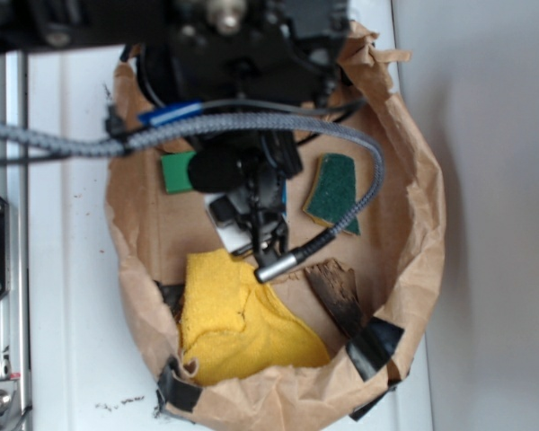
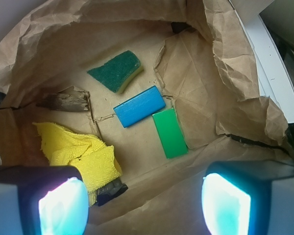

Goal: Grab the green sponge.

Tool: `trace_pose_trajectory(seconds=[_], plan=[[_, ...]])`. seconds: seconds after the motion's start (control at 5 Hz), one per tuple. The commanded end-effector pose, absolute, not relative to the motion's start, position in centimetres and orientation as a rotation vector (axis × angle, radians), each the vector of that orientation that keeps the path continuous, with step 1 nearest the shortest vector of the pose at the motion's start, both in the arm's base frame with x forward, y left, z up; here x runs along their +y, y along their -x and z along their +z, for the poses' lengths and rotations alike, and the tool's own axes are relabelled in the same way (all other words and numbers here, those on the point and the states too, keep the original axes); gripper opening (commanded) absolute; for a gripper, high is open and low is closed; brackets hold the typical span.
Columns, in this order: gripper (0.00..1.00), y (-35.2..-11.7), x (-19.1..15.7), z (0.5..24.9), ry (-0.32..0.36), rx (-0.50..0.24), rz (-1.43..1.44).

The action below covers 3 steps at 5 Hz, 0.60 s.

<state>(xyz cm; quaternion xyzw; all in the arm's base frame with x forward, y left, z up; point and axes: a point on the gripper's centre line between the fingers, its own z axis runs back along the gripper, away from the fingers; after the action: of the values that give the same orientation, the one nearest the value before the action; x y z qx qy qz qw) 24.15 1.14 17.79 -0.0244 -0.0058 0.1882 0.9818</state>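
Brown paper basin (image 2: 196, 107) on white bench (image 1: 63, 180). End effector (image 2: 144, 203) spread wide, empty, high above. Best centred over green sponge (image 2: 115, 70), clear of blue block (image 2: 139, 106), then lowered straight.

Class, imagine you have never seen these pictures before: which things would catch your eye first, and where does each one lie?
The bright yellow cloth stands out first, bunched at one side of the crumpled brown paper basin. Next come the blue block and the bright green block, lying corner to corner mid-floor. The green sponge lies apart beyond them, and the open end effector hangs above.
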Motion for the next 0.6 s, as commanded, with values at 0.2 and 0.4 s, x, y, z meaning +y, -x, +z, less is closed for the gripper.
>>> trace_pose_trajectory(seconds=[0.2,0.4], plan=[[1.00,-31.2,2.2,11.1,0.040,-0.233,0.539],[1.00,-32.9,2.4,8.5,0.003,-0.253,0.580]])
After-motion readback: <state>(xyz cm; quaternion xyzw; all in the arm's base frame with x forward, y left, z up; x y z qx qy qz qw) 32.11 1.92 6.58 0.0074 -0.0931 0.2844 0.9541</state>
